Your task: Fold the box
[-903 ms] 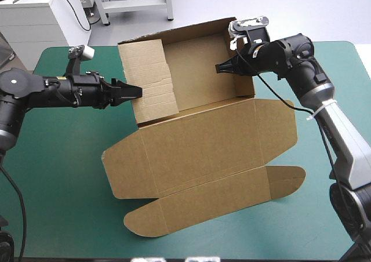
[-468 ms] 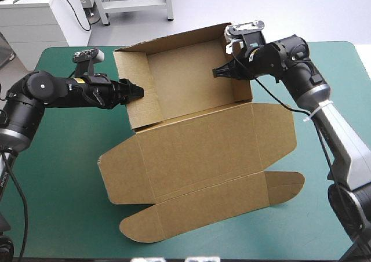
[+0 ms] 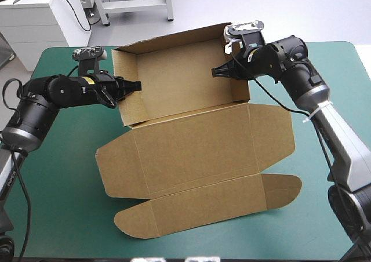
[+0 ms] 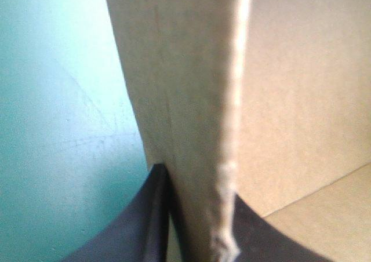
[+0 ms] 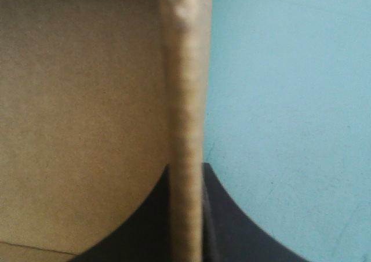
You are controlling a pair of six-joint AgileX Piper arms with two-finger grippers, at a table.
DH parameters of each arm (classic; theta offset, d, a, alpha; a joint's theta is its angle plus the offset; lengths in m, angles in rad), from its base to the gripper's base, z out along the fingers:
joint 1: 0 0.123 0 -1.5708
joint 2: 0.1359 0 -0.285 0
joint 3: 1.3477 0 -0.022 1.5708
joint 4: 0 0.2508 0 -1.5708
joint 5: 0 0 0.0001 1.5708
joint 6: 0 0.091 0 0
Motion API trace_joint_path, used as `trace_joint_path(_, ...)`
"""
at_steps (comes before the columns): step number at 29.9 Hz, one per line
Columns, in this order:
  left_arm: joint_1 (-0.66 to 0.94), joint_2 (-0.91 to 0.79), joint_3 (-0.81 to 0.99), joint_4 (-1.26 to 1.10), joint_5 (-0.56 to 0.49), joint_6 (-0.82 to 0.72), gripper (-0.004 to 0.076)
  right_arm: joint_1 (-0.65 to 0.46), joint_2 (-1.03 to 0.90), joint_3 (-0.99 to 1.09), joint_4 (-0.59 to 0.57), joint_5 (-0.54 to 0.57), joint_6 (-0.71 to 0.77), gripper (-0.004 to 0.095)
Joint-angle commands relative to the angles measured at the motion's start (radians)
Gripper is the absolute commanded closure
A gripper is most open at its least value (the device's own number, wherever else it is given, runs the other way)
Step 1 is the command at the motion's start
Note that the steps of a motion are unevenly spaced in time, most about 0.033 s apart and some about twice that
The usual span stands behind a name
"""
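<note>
— Since the earlier views, are we swinging anything on the box point(image 3: 185, 99)?
— We are: the left wall point(image 3: 130, 105), which was leaning inward over the tray floor, is now standing upright, and our left hand point(image 3: 134, 86) has turned with it. The whole sheet is also lying slightly nearer the left edge of the surface
— What is the left hand doing?
— We are pinching the top rim of that wall. In the left wrist view the brown board is running straight up between the black fingers point(image 4: 127, 233), which are all but meeting on it
— And the right hand point(image 3: 215, 72)?
— We are clamping the right wall point(image 3: 240, 91) the same way, reaching in from the right, with one black finger point(image 5: 232, 227) on the outside over the teal-green surface and the other inside the tray
— Where is the box lying?
— We are holding it around the middle of the surface. The tray, with its back and both side walls raised, is sitting toward the far edge. The lid point(image 3: 197, 140) is lying flat and open toward the near edge, its rounded-ended front strip reaching closest to us
</note>
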Motion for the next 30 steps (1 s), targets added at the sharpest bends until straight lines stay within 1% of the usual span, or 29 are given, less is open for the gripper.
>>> trace_joint_path(1, -0.063, -0.024, -0.033, -0.029, -0.124, 0.008, 0.0731, 0.024, -0.052, -0.028, 0.076, -0.018, -0.004, 0.0913)
trace_joint_path(5, -0.092, -0.021, -0.037, 0.047, -0.122, 0.008, 0.0731, 0.028, -0.054, -0.028, 0.017, 0.046, -0.001, 0.0913)
trace_joint_path(8, -0.092, -0.018, -0.05, 0.077, -0.098, 0.001, 0.0731, 0.028, -0.054, -0.028, 0.003, 0.075, 0.002, 0.0913)
trace_joint_path(15, -0.092, 0.048, -0.196, 0.121, 0.086, -0.002, 0.0731, 0.03, -0.054, -0.028, -0.025, 0.134, 0.018, 0.0913)
trace_joint_path(18, -0.092, 0.09, -0.273, 0.127, 0.153, -0.002, 0.0731, 0.03, -0.054, -0.028, -0.039, 0.176, 0.047, 0.0914)
trace_joint_path(22, -0.092, 0.158, -0.346, 0.155, 0.235, -0.023, 0.0731, 0.03, -0.054, -0.028, -0.053, 0.201, 0.065, 0.0914)
trace_joint_path(26, -0.092, 0.219, -0.357, 0.201, 0.274, -0.065, 0.0731, 0.03, -0.054, -0.013, -0.061, 0.226, 0.081, 0.0914)
trace_joint_path(30, -0.099, 0.29, -0.357, 0.204, 0.295, -0.095, 0.0731, 0.03, -0.052, 0.088, -0.06, 0.219, 0.118, 0.0914)
